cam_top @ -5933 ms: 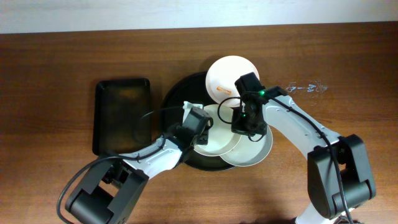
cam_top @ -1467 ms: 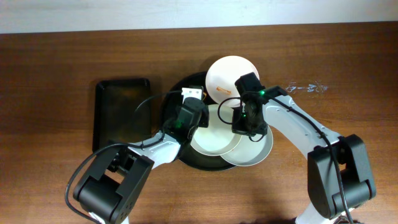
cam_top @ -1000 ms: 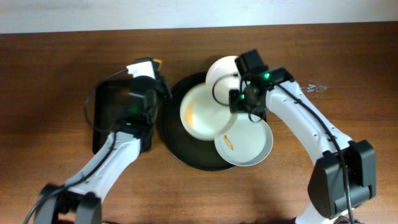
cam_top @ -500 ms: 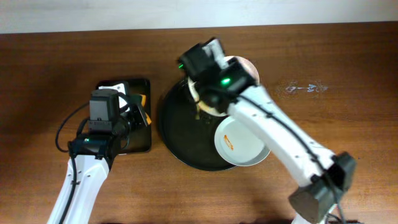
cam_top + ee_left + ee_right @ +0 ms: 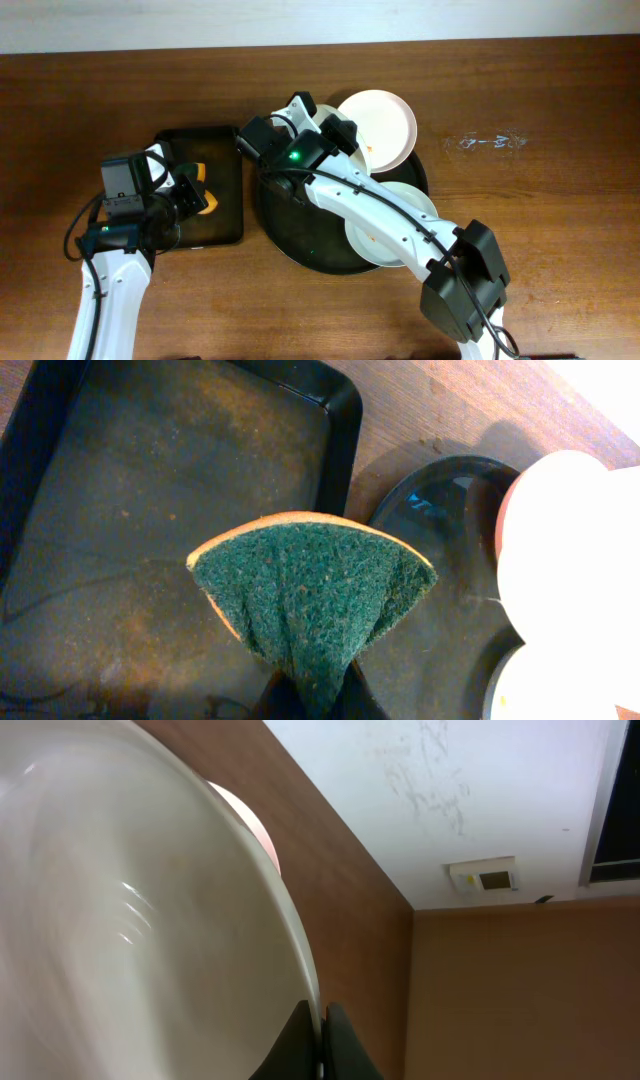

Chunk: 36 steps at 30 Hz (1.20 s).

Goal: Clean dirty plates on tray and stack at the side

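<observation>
Plate (image 5: pixel 150 920), clamped by its rim in the right gripper (image 5: pixel 322 1015), hangs over the tray's (image 5: pixel 295 235) far left edge. It is just right of the left gripper (image 5: pixel 195 195), which pinches a sponge (image 5: pixel 315 595).

Wood-grain brown bench top (image 5: pixel 540 230), with faint white scribble marks (image 5: pixel 487 142) toward the far right. Large round black tray (image 5: pixel 300 235), glossy. Smaller rectangular black tray (image 5: pixel 120 510) by the left edge, dull with brownish smudges. Folded scouring sponge (image 5: pixel 315 595): dark green fibre face, orange rim. Round white plate (image 5: pixel 385 120) near the far edge, small orange smear. Second white plate (image 5: pixel 362 248), orange smear too. Plain off-white plate (image 5: pixel 120 920). Left arm (image 5: pixel 105 290) and right arm (image 5: pixel 350 190) white with black joints, green light (image 5: pixel 293 155) on the right.
</observation>
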{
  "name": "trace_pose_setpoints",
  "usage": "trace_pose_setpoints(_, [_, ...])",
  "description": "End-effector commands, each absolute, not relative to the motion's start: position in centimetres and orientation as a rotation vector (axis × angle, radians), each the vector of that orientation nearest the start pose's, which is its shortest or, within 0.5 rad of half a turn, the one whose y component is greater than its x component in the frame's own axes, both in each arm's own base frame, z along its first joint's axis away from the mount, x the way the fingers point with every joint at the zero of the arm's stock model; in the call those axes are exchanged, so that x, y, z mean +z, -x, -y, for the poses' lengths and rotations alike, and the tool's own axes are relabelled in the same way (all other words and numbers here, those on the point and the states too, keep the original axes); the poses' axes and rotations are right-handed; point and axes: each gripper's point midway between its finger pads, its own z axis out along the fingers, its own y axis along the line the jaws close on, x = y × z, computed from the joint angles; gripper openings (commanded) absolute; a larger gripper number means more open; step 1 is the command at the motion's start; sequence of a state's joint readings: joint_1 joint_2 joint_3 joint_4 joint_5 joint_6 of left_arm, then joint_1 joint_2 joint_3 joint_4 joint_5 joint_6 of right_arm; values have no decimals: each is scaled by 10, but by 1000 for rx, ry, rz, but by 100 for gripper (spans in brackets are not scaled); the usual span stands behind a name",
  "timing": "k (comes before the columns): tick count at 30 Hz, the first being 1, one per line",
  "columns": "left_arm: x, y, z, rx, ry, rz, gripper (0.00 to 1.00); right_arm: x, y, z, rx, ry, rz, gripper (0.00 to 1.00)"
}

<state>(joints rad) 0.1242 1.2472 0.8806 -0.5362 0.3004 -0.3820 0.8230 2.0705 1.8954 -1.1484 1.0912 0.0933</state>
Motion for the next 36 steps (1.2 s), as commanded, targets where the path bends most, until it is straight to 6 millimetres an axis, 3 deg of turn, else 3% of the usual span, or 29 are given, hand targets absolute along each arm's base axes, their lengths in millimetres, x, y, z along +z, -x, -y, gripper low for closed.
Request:
trace_pose_setpoints(1, [151, -336, 11, -493, 460, -2418, 0, 221, -412, -212, -1084, 583, -2131, 4])
trace_pose_setpoints(3, [150, -336, 10, -488, 463, -2422, 0, 212, -415, -204, -973, 545, -2229, 4])
trace_pose_setpoints(7, [148, -336, 0, -411, 490, -2420, 0, 237, -426, -175, -522, 304, -2432, 4])
trace_pose_setpoints(8, [148, -336, -1, -405, 493, -2420, 0, 247, -432, -160, -402, 237, -2465, 4])
trace_pose_setpoints(10, [147, -336, -1, -405, 494, -2423, 0, 255, -443, -120, -198, 96, -2529, 4])
trace_pose_setpoints(13, [145, -333, 0, -405, 498, -2434, 0, 239, -446, -41, 28, -158, -2656, 4])
trace_pose_setpoints(16, [145, -333, 0, -405, 499, -2437, 0, 206, -426, 82, 7, -557, -2749, 4])
trace_pose_setpoints(18, [145, -333, 0, -406, 499, -2438, 0, 188, -413, 127, 32, -662, -2787, 4])
trace_pose_setpoints(21, [144, -331, 0, -405, 502, -2444, 0, 153, -396, 174, 95, -830, -2834, 4])
trace_pose_setpoints(23, [144, -331, 0, -406, 502, -2445, 0, 126, -385, 190, 114, -881, -2904, 4])
trace_pose_setpoints(26, [144, -331, 0, -405, 502, -2444, 0, 92, -383, 192, 148, -838, -2998, 4])
trace_pose_setpoints(29, [144, -331, 0, -405, 502, -2445, 0, 71, -385, 193, 164, -849, -3031, 5])
trace_pose_setpoints(32, [143, -331, -2, -395, 506, -2444, 0, 62, -384, 192, 171, -856, -3050, 20])
trace_pose_setpoints(34, [142, -331, -10, -333, 526, -2442, 0, 60, -383, 191, 181, -859, -3057, 57])
trace_pose_setpoints(36, [139, -331, -20, -237, 493, -2449, 0, 78, -389, 184, 262, -853, -3027, 65])
